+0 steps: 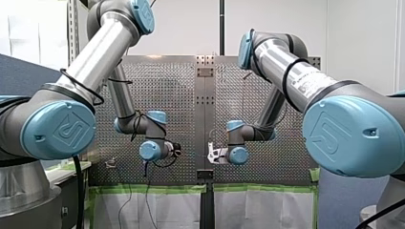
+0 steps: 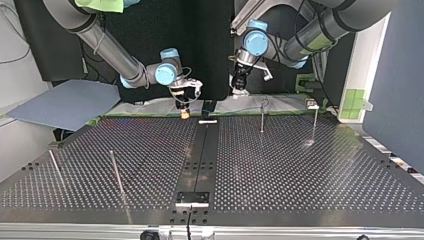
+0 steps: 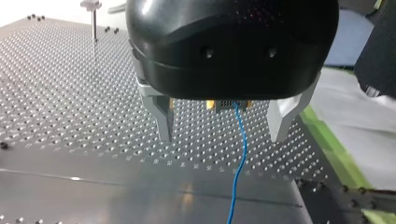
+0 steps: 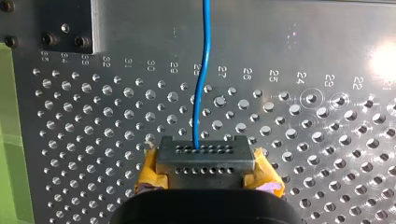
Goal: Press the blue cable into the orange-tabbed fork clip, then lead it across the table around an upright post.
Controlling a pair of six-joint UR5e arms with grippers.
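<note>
I judge the job barely begun: the blue cable (image 4: 201, 93) sits in no clip and rounds no post, so both the pressing and the routing are left. I cannot pick out the orange-tabbed fork clip anywhere. In the top view the nearest upright post (image 2: 262, 116) stands on the table (image 2: 300, 175) just in front of my two arms, with nothing wrapped on it. My right gripper (image 4: 206, 171) has its yellow pads pressed together on a grey block (image 4: 205, 156) with rows of small holes, and the cable comes out of one of them. From there it runs straight ahead over the perforated plate with one slight bend, its long axis in line with the gripper's reach. My left gripper (image 3: 220, 135) has its metal fingers spread wide. In the left wrist view the cable passes between them and touches neither. In the front view the two grippers face each other near the middle seam, so I judge the cable's length to lie across that gap, side to side in that view.
</note>
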